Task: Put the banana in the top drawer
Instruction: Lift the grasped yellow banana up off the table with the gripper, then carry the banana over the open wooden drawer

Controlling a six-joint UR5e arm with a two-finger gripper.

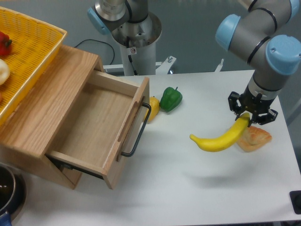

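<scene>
The white table (pixel 197 188) carries at left a wooden cabinet (pixel 51 94) whose top drawer (pixel 94 127) stands pulled open, its black bar handle (pixel 138 132) facing right, with a yellow basket (pixel 33 42) resting on the cabinet's top. At right, the arm's gripper (pixel 245 116) has its fingers closed on one end of the banana (pixel 218 140), which hangs raised above the table, well apart from the drawer. A pastry (pixel 256 138) lies just beside the banana; a green pepper (pixel 170 99) and a small yellow fruit (pixel 154 107) lie near the drawer front.
</scene>
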